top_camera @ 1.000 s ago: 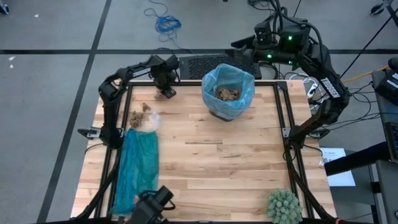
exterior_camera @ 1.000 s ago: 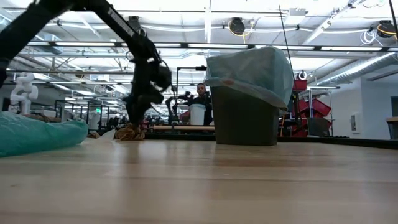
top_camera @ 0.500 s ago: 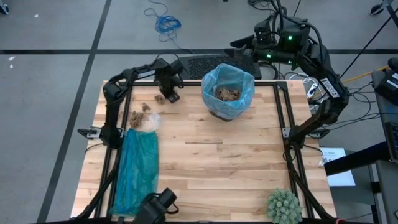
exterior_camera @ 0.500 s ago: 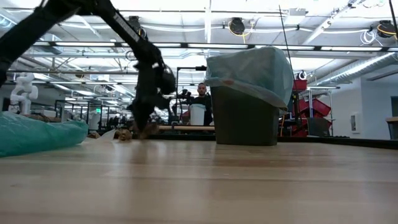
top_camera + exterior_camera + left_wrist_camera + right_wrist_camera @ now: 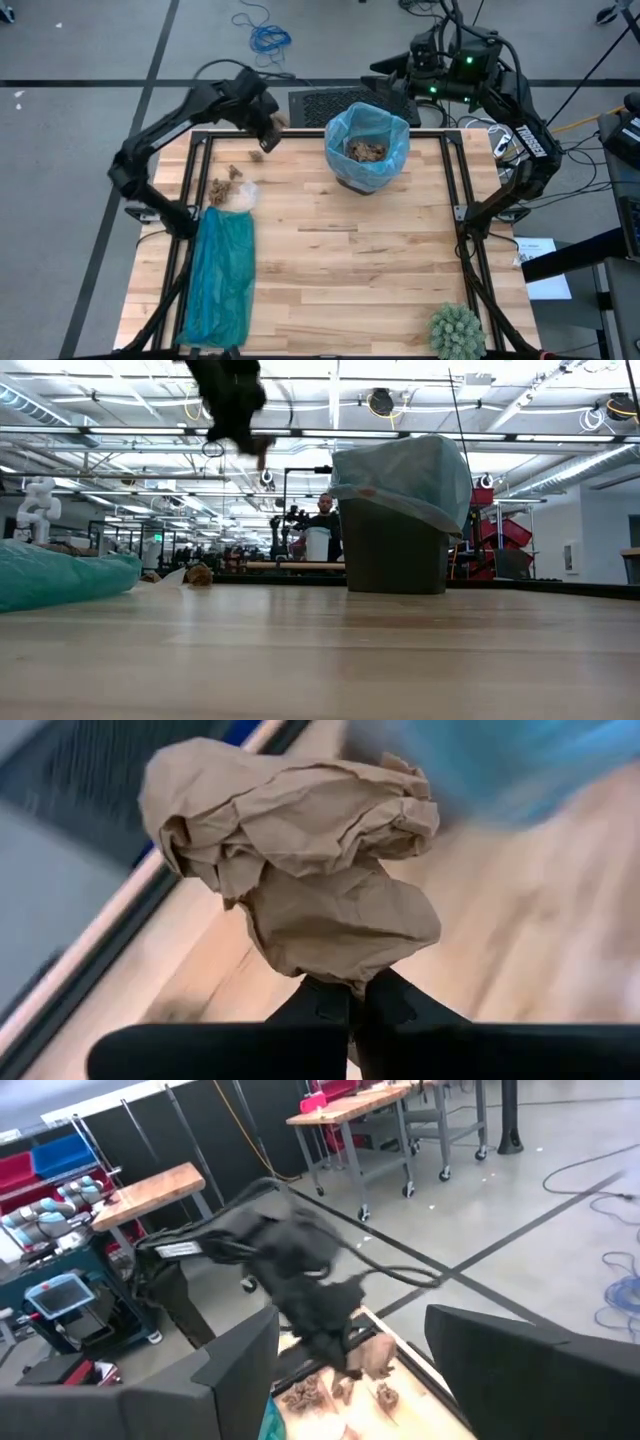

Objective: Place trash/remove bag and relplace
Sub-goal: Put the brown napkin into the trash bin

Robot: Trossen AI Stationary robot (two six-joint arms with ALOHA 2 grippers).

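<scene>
left pincer (image 5: 266, 128) clamps scrap (image 5: 300, 870), raised at table's (image 5: 350, 260) far-left edge so I can clear bag (image 5: 368, 143) rim; right pincer (image 5: 350, 1370) parked agape behind bin

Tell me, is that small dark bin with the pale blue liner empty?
No. The high view shows crumpled brown paper scraps inside the pale blue plastic liner of the dark bin.

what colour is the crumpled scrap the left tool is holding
Light brown, like kraft paper; the left wrist view shows it best, pinched by the left tool.

Crumpled matt brown paper scrap (image 5: 300, 860)
</scene>
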